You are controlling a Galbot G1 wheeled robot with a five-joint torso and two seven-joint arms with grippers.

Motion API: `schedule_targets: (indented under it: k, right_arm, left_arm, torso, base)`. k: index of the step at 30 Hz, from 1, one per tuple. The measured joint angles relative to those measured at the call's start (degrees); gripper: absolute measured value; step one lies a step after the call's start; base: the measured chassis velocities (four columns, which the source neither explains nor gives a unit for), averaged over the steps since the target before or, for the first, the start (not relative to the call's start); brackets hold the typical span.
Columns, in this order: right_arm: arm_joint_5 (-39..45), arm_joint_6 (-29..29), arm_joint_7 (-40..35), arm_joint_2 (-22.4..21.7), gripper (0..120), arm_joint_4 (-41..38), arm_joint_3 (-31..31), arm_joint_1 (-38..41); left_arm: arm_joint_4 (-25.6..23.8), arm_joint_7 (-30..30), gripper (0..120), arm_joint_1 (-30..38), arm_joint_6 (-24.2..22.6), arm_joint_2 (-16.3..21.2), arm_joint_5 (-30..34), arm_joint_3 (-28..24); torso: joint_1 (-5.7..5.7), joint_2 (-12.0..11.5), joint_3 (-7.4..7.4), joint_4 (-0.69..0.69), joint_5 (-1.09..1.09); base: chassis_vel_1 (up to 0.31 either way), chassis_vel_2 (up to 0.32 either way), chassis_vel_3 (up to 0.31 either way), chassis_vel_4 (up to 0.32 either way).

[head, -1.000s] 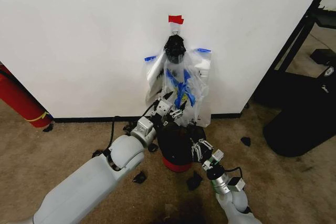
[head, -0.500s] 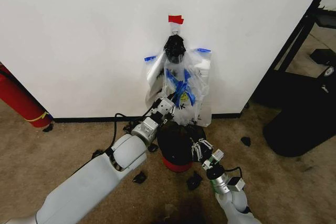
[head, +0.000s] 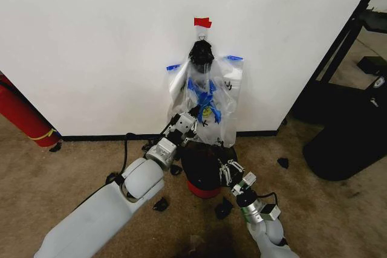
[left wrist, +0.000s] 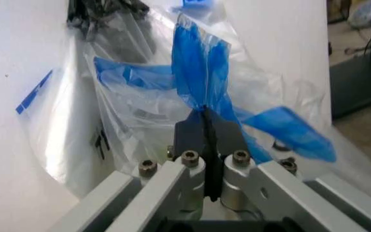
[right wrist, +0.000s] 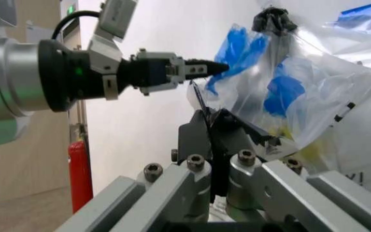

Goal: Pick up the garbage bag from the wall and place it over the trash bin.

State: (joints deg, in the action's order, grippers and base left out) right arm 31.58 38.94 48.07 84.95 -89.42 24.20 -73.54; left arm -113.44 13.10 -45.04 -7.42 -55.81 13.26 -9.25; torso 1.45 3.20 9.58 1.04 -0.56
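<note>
Left end effector (head: 191, 117) pinched shut on garbage bag (head: 208, 104) blue handle; bag hangs upward from it. Right end effector (head: 227, 170) closed on black plastic scrap, below.

No readable text; the garbage bag (head: 208, 104) shows only a yellow smiley and illegible black marks

Clear garbage bag (head: 208, 104) with blue handles hangs on white wall (head: 97, 46), round black red-based trash bin (head: 202, 173) just below
</note>
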Motion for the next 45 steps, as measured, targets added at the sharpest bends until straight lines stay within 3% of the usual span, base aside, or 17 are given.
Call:
schedule_targets:
  k: [7, 13, 16, 26, 30, 32, 36, 42, 45]
  right_arm:
    - [-0.1, 0.4, -1.4, 0.0, 0, 0.6, 0.4, 0.0]
    - [1.0, 1.1, -0.3, -2.2, 0, 0.0, 1.0, -1.1]
    - [1.3, 1.4, 0.7, -2.8, 0, -0.3, 1.1, -1.4]
    - [7.7, 0.7, 7.0, -6.8, 36, -7.4, 1.7, -5.2]
    - [8.3, -0.6, -1.1, -7.8, 48, -11.0, 1.9, -4.8]
    - [4.3, -1.3, -11.8, -8.7, 58, -12.4, 1.6, -3.4]
    - [-4.5, -3.4, -25.2, -11.3, 75, -11.2, 0.7, 1.0]
    - [-12.6, -5.3, -29.8, -15.6, 95, -7.1, -0.4, 7.5]
    - [-13.2, -6.3, -30.2, -17.3, 99, -6.3, -1.3, 9.7]
  left_arm:
    - [-0.9, -1.7, 0, -2.5, 5.6, -1.9, 7.8, 2.4]
    - [-1.8, -5.3, 0, -5.7, 11.1, -5.8, 19.1, 5.3]
    - [-1.6, -5.5, 0, -6.0, 11.5, -6.3, 20.2, 5.5]
    - [0.9, -6.3, 0, -7.2, 12.3, -7.4, 19.4, 6.3]
    - [1.2, -6.5, 0, -7.9, 12.3, -7.9, 18.5, 6.3]
    - [1.3, -6.6, 0, -8.5, 12.3, -8.3, 17.7, 6.4]
    - [1.4, -6.9, 0, -9.1, 12.3, -9.2, 16.6, 6.3]
    - [2.0, -7.1, 0, -9.2, 12.3, -10.0, 15.9, 6.3]
    - [2.2, -7.2, 0, -9.3, 12.3, -10.2, 15.7, 6.3]
  torso:
    - [0.00, 0.0, 0.00, -0.01, 0.01]
    - [0.00, 0.0, 0.00, 0.00, 0.00]
    - [0.00, 0.0, 0.00, 0.00, 0.01]
    - [0.00, 0.0, 0.00, 0.00, 0.00]
    - [0.00, 0.0, 0.00, 0.01, 0.00]
    - [0.00, 0.0, 0.00, 0.00, 0.00]
    - [0.00, 0.0, 0.00, 0.00, 0.01]
    - [0.00, 0.0, 0.01, -0.01, 0.01]
    - [0.00, 0.0, 0.00, 0.00, 0.00]
  base:
    - [0.000, 0.000, 0.000, 0.000]
    - [0.000, 0.000, 0.000, 0.000]
    - [0.000, 0.000, 0.000, 0.000]
    - [0.000, 0.000, 0.000, 0.000]
    - [0.000, 0.000, 0.000, 0.000]
    - [0.000, 0.000, 0.000, 0.000]
    - [0.000, 0.000, 0.000, 0.000]
    - [0.000, 0.000, 0.000, 0.000]
    - [0.000, 0.000, 0.000, 0.000]
